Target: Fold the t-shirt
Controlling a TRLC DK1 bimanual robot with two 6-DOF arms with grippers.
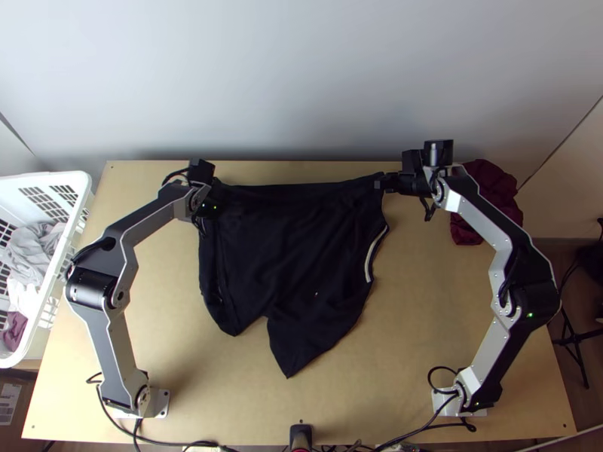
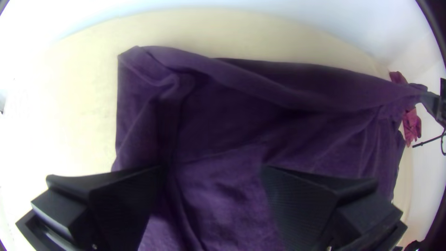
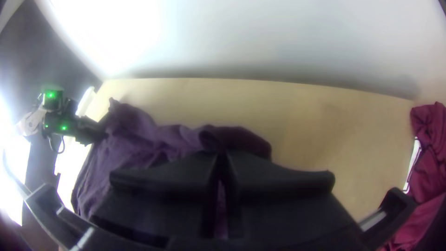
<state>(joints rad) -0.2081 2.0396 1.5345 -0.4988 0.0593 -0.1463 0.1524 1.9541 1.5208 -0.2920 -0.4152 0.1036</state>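
Observation:
In the top view the black t-shirt [image 1: 294, 248] lies on the table, folded unevenly, with two lobes toward the near edge and a pale strip at its right side. My left gripper [image 1: 211, 209] is over its far left part; in the left wrist view my left gripper [image 2: 213, 172] stands open above the cloth [image 2: 223, 130], which looks purple there. At the far right corner is my right gripper [image 1: 381, 182]. In the right wrist view my right gripper [image 3: 221, 160] is shut on the shirt [image 3: 134, 135], whose edge bunches at the fingertips.
A dark red cloth [image 1: 486, 200] lies at the table's far right, behind the right arm. A white basket [image 1: 56, 179] holding grey, white and dark red cloths stands at the left. A wall rises behind the table's far edge [image 1: 301, 167].

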